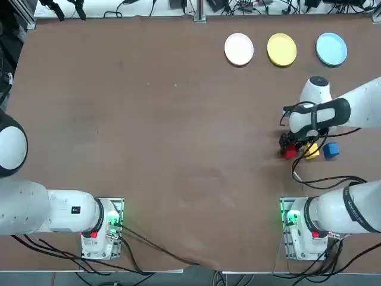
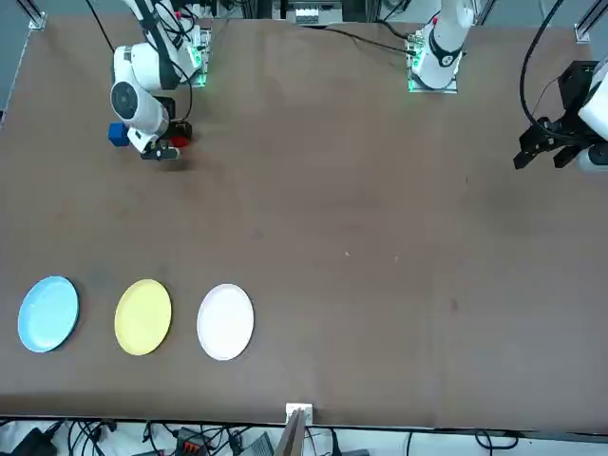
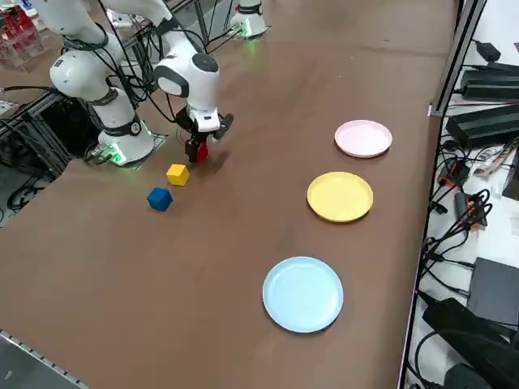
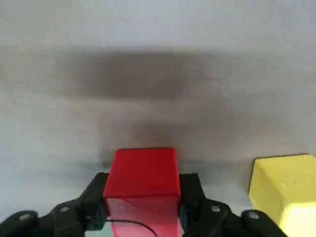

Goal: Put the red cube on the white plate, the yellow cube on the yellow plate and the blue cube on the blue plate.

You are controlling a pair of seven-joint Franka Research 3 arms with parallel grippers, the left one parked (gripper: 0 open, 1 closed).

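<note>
Right wrist view: the small solid red cube (image 4: 142,185) sits between the two black fingers of the right gripper (image 4: 143,201), which are closed on its sides, one finger touching each side. Beside the jaws, near but apart from them, rests the small solid yellow cube (image 4: 286,190). Farther from the jaws, past the yellow one, lies the small solid blue cube (image 3: 160,198). Well apart from the jaws lie three round flat plates in a row: white (image 1: 239,49), yellow (image 1: 281,49) and light blue (image 1: 331,49), the yellow one nearest the jaws in the right side view.
</note>
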